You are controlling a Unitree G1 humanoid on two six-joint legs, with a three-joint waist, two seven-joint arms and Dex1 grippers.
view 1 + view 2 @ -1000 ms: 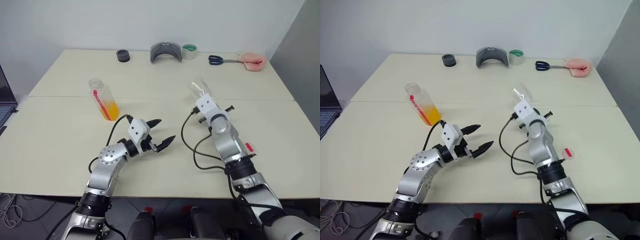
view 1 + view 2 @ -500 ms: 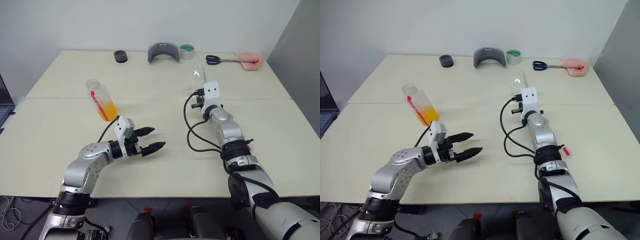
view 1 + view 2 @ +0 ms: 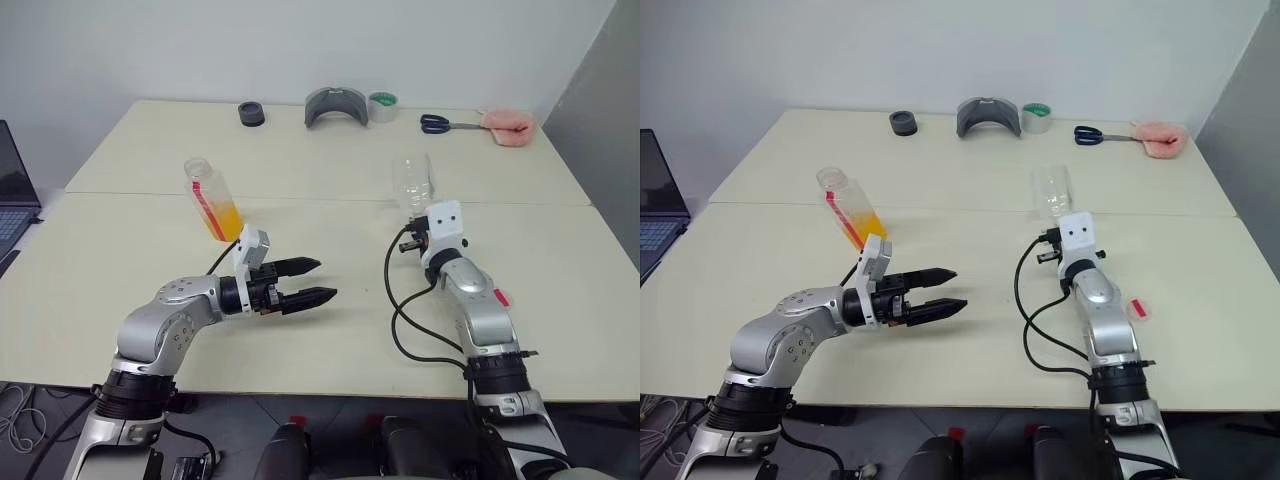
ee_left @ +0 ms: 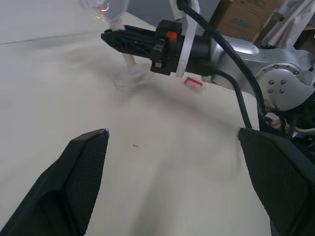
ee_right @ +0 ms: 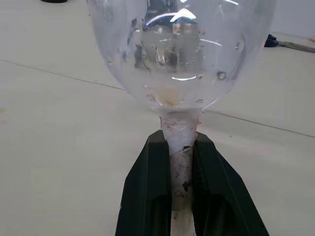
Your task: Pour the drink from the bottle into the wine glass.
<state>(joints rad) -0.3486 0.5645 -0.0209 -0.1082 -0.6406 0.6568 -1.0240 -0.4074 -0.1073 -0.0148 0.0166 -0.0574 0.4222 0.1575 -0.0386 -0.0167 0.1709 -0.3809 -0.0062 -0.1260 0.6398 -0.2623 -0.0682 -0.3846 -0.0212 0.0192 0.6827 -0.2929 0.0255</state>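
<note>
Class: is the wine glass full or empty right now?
Empty: the wine glass bowl is clear with only droplets; the orange drink sits in the bottle.

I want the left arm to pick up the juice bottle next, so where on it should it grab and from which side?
Judging by its pose, grip the bottle around the mid-body, above the orange drink and below its open neck. It stands uncapped on the table, beyond the open left gripper, so come in level from the robot's side, keeping it upright.

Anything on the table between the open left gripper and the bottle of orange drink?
Nothing: in the left eye view only bare table separates the left gripper from the bottle. The gripper's own cable and white wrist mount sit just in front of the bottle.
</note>
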